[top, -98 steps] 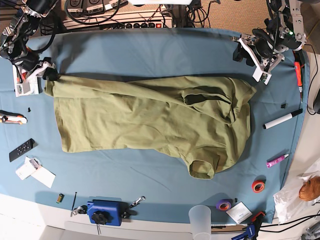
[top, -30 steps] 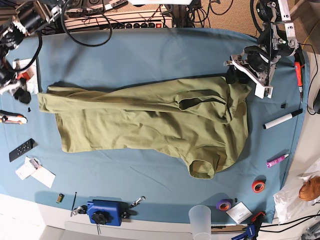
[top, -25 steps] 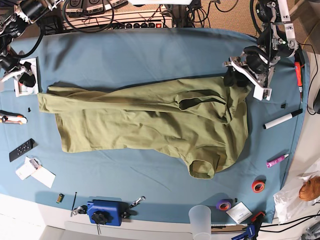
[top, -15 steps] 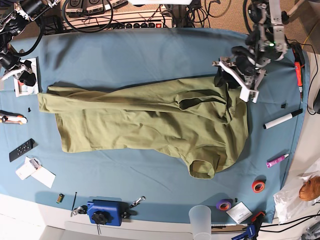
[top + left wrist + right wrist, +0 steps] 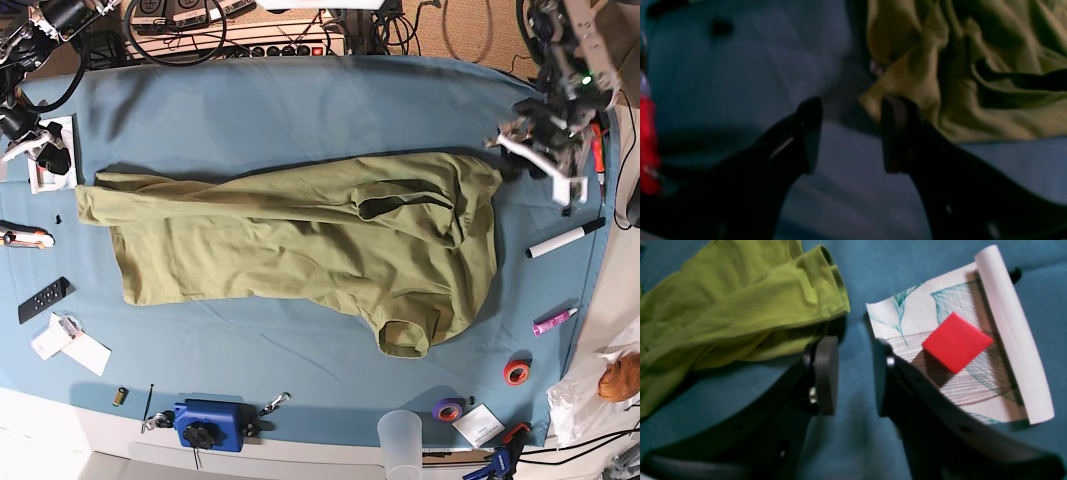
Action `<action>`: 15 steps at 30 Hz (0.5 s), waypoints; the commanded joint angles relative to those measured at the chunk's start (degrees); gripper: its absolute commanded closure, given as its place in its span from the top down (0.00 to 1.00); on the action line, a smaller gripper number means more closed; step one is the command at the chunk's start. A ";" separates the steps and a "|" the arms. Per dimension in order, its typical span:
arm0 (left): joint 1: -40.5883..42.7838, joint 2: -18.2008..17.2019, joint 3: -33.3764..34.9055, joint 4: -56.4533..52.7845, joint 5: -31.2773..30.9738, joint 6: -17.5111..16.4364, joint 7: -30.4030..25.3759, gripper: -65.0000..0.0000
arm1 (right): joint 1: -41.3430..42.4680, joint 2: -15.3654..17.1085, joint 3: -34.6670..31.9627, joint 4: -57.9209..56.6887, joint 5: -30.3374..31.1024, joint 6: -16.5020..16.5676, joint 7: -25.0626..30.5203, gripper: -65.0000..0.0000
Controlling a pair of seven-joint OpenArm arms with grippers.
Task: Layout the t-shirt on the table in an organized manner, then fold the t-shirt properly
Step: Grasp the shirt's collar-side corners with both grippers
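Table (image 5: pixel 300 100): left gripper (image 5: pixel 535 160) now off t-shirt (image 5: pixel 300 240), empty

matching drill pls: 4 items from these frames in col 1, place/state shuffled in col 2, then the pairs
Column 1
1. t-shirt
2. red block
3. black-capped marker
4. left gripper

Column 2
A. lying on a printed paper sheet
B. fingers apart, nothing between them, beside the shirt's edge
C. spread across the middle of the table, partly folded over itself
D. on the blue cloth in the base view, right of the shirt

Pairs: 1-C, 2-A, 3-D, 4-B
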 commanded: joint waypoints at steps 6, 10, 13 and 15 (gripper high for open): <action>-0.63 1.49 -3.26 -7.43 -10.75 -6.91 -1.38 0.44 | 0.33 1.64 0.24 0.79 1.18 0.08 0.52 0.28; -2.60 1.75 -3.37 -13.68 -16.33 -10.34 -0.79 0.44 | 0.31 1.64 0.24 0.79 1.18 0.08 -0.57 0.28; -4.33 1.92 -3.37 -17.42 -17.35 -10.62 -1.20 0.44 | 0.31 1.64 0.24 0.79 1.18 0.08 -0.61 0.28; -5.57 2.08 -3.34 -19.50 -18.01 -11.47 -1.18 0.44 | 0.31 1.62 0.24 0.79 1.18 0.08 -0.70 0.28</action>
